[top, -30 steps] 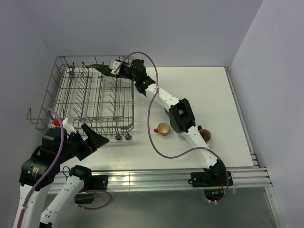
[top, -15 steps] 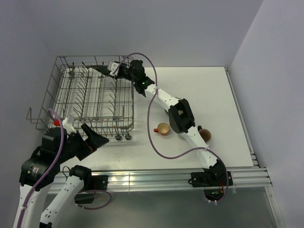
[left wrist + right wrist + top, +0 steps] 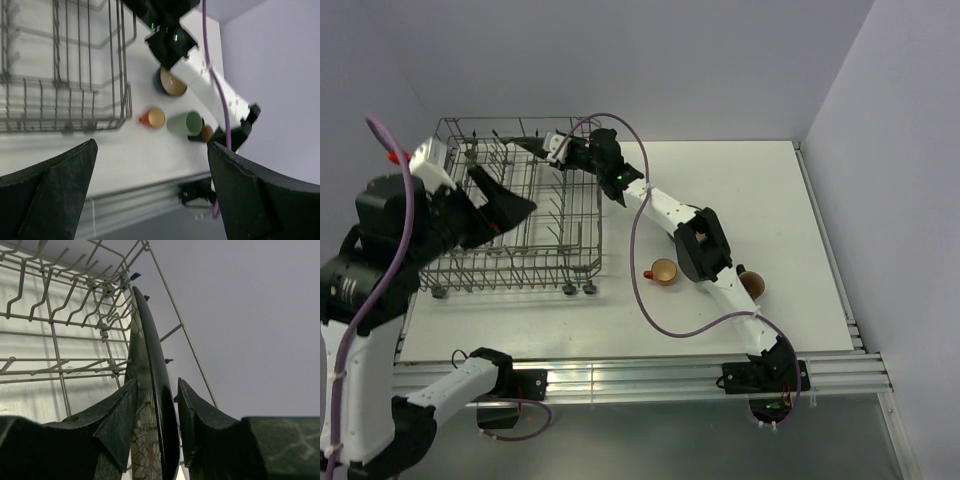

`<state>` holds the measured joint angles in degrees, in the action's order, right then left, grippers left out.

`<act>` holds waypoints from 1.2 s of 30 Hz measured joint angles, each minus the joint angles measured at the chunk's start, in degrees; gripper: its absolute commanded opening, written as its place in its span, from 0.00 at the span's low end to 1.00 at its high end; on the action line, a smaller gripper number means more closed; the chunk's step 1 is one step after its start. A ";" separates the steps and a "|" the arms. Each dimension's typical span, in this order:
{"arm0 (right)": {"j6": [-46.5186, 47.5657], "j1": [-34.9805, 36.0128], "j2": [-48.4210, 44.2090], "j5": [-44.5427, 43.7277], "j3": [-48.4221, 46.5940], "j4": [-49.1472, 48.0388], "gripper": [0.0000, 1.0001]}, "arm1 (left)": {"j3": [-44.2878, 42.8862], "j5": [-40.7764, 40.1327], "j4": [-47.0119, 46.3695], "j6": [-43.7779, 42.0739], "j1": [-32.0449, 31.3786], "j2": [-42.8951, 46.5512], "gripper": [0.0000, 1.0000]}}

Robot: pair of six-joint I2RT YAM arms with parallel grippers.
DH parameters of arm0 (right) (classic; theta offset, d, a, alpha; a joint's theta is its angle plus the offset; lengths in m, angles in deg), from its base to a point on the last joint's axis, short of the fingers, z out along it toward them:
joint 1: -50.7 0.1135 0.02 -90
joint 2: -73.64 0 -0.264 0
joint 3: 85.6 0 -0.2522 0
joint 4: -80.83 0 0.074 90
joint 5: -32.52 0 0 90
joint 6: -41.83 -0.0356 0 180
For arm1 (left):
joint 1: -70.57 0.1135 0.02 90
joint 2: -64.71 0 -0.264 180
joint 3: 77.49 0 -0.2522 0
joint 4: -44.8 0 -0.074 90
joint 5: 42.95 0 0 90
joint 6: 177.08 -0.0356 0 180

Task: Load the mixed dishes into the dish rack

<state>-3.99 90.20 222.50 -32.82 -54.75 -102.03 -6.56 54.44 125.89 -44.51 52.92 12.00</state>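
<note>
The dish rack [image 3: 510, 215] fills the left of the tabletop [image 3: 760, 190]. My right gripper [image 3: 558, 150] is clamped on the dark square plate [image 3: 150, 340], which is held on edge over the middle of the rack's far edge; I cannot tell whether it touches the wires. My left gripper [image 3: 502, 200] hangs above the rack's left half, spread wide and empty. Right of the rack's near right corner sit the blue bowl [image 3: 173, 83] and the pale green mug [image 3: 183, 123]. The orange-red cup [image 3: 662, 271] is nearest the rack, and the brown cup [image 3: 752, 284] is farthest from it.
</note>
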 measured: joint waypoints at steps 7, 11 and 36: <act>-2.69 -0.02 -3.06 -0.63 2.58 3.19 0.66 | -9.46 -10.73 -0.46 -2.49 0.07 -13.40 0.99; -3.74 -0.17 -8.63 -0.57 8.61 4.26 0.78 | -11.93 -15.32 0.20 0.85 1.14 -20.17 0.98; -7.78 -1.90 -35.71 0.22 40.30 -1.01 0.89 | -29.44 -9.81 -2.84 31.15 16.70 -50.88 0.99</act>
<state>-11.77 88.30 186.79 -32.60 -14.44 -103.04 -36.00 44.63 123.05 -13.37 69.62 -38.88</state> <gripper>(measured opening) 0.894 0.992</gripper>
